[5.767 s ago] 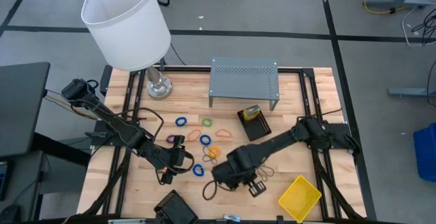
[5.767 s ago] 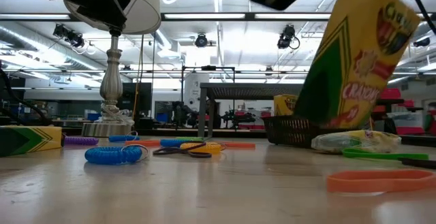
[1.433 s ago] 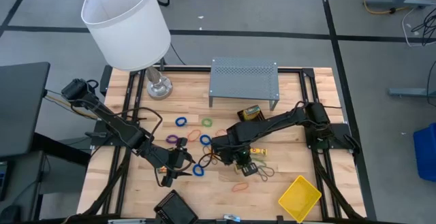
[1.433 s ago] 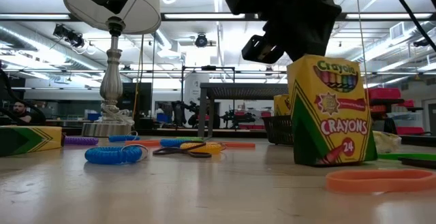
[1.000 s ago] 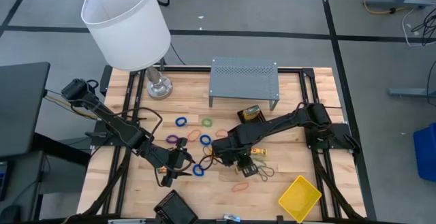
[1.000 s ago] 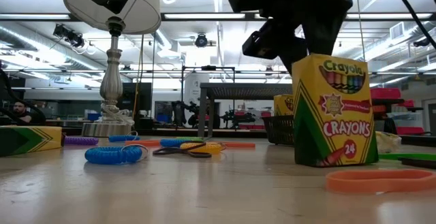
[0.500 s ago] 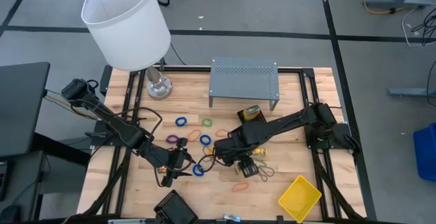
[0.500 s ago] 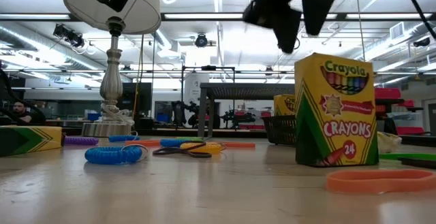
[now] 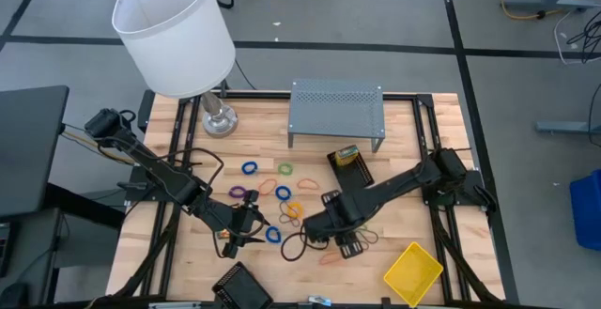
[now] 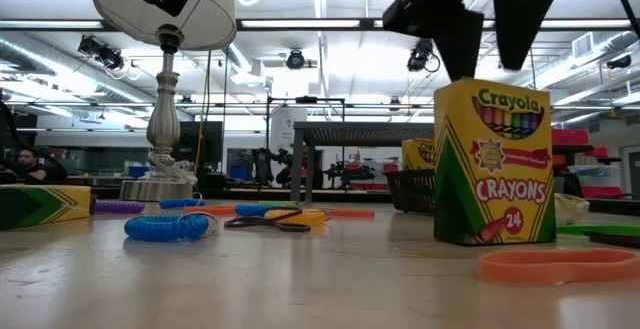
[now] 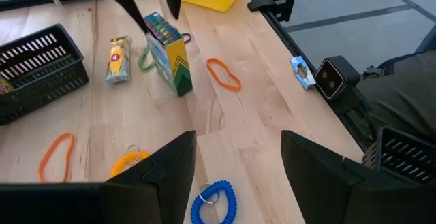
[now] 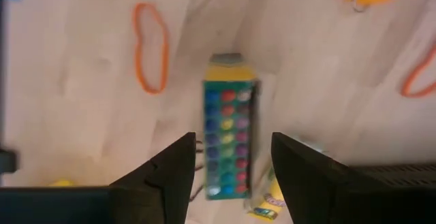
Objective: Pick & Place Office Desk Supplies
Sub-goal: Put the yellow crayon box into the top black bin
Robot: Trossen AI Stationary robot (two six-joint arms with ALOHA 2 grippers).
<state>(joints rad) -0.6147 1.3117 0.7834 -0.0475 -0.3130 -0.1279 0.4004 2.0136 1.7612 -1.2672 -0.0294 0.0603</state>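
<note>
A yellow-and-green crayon box (image 10: 493,164) stands upright on its bottom end on the table, seen end-on in the right wrist view (image 12: 229,146). My right gripper (image 10: 485,69) hangs open just above its top, one finger to each side, touching nothing (image 12: 233,139). My left gripper (image 9: 252,226) waits open well above the table's left half (image 11: 238,142), with a blue coil loop (image 11: 214,200) on the wood just before it. An orange rubber band (image 12: 151,47) lies flat beside the standing box. A second crayon box (image 10: 40,204) lies flat at the left.
A black mesh tray (image 9: 349,170) holding another crayon box sits before the grey shelf (image 9: 336,112). A yellow tray (image 9: 413,271) lies near the front right, a black tray (image 9: 241,285) at the front edge. Coloured loops (image 9: 282,192) lie mid-table. The lamp (image 9: 174,32) stands far left.
My right gripper has opened and let go of the crayon box, risen clear above its top, and drifted toward the table's near edge. The box has stayed upright on the table where it was set.
</note>
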